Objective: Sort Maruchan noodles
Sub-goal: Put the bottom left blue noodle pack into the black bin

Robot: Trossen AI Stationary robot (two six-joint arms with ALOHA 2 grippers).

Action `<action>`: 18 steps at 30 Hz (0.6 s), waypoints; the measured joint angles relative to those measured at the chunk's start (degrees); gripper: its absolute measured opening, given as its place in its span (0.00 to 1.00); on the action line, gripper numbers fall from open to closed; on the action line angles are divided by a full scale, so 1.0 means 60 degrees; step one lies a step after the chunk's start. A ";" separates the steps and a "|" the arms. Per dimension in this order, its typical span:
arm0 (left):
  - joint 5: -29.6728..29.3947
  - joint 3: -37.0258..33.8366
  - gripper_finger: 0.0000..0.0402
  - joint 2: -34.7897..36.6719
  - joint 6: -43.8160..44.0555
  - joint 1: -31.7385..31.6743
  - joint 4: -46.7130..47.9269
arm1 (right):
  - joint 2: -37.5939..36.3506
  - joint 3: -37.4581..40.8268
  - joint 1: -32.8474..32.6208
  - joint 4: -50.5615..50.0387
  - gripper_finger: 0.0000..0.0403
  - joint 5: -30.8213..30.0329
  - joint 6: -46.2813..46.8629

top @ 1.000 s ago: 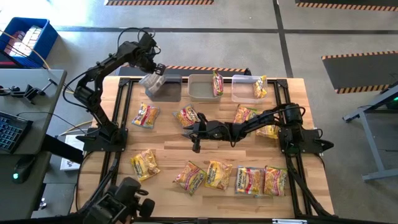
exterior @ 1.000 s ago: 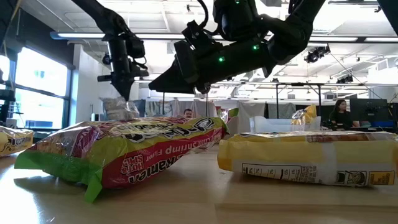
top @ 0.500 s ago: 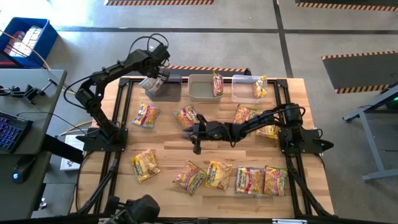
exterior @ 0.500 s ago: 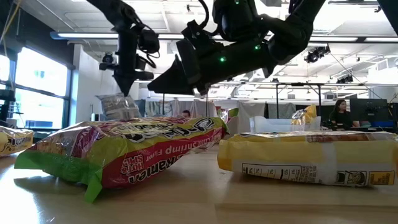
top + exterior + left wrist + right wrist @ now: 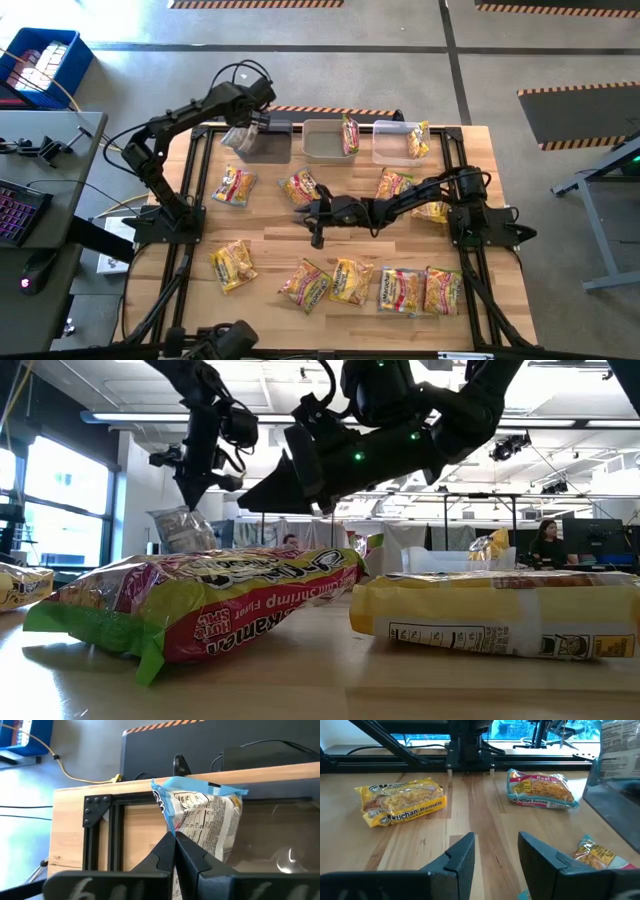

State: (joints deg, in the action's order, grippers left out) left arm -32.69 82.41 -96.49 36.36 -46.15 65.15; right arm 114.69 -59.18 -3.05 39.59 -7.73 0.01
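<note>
My left gripper (image 5: pixel 254 117) is shut on a silvery grey noodle packet (image 5: pixel 239 136) above the left end of the left bin (image 5: pixel 270 142), at the table's far edge. The low view shows this packet (image 5: pixel 180 529) tilted below the left gripper (image 5: pixel 190 492). My right gripper (image 5: pixel 304 211) hovers open over the table's middle, near a yellow packet (image 5: pixel 300 186). Its wrist view shows the right gripper (image 5: pixel 495 852) over bare wood, with a yellow packet (image 5: pixel 400 803) and a pink one (image 5: pixel 543 793) lying flat beyond. Several more packets lie flat along the near edge (image 5: pixel 400 290). My left gripper pinches the silvery packet by its blue-trimmed edge (image 5: pixel 169 822) between the two shut fingers. The fingers come from above, pointing down. The packet hangs tilted below them over the bin's left end; I cannot tell whether its lower end touches the bin.
The middle bin (image 5: pixel 318 146) holds one upright packet (image 5: pixel 350 133), and the right bin (image 5: pixel 390 146) holds another (image 5: pixel 418 139). Black frame rails (image 5: pixel 190 170) run along both table sides. Bare wood lies between the packet rows (image 5: pixel 270 235). A person sits far off in the room (image 5: pixel 548 542).
My left gripper has turned about over the left bin, and the silvery packet has swung a little toward the table's left and now hangs more tilted. It stays shut on the packet.
</note>
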 joint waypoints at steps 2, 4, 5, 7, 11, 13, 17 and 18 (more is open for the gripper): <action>0.0004 0.0000 0.00 0.0000 0.0004 -0.0070 0.0010 | 0.0000 0.0000 0.0000 0.0000 0.33 0.0001 0.0000; 0.0037 0.0000 0.00 -0.0026 0.0006 -0.0111 0.0063 | 0.0000 0.0000 0.0000 0.0000 0.33 0.0001 0.0000; 0.0040 0.0000 0.00 -0.0062 0.0007 -0.0110 0.0122 | 0.0000 0.0000 0.0000 0.0000 0.33 0.0000 0.0000; 0.0066 0.0000 0.00 -0.0192 0.0031 -0.0106 0.0282 | 0.0000 0.0000 0.0000 0.0000 0.33 0.0000 0.0000; 0.0070 0.0000 0.00 -0.0509 0.0086 0.0049 0.0182 | 0.0000 0.0000 0.0000 -0.0038 0.33 -0.0008 0.0000; 0.0091 0.0000 0.00 -0.0663 0.0084 0.0107 0.0133 | 0.0000 0.0000 0.0000 -0.0099 0.33 -0.0014 0.0000; 0.0316 -0.0004 0.00 -0.0912 0.0080 0.0159 0.0001 | 0.0000 0.0000 0.0000 -0.0135 0.33 -0.0014 -0.0014; 0.0357 -0.0004 0.00 -0.0961 0.0031 0.0159 -0.0060 | 0.0000 0.0000 0.0000 -0.0135 0.33 -0.0014 -0.0044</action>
State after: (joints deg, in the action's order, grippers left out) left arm -30.55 82.39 -102.26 36.55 -45.19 64.79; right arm 114.69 -59.18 -3.05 38.79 -7.81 -0.25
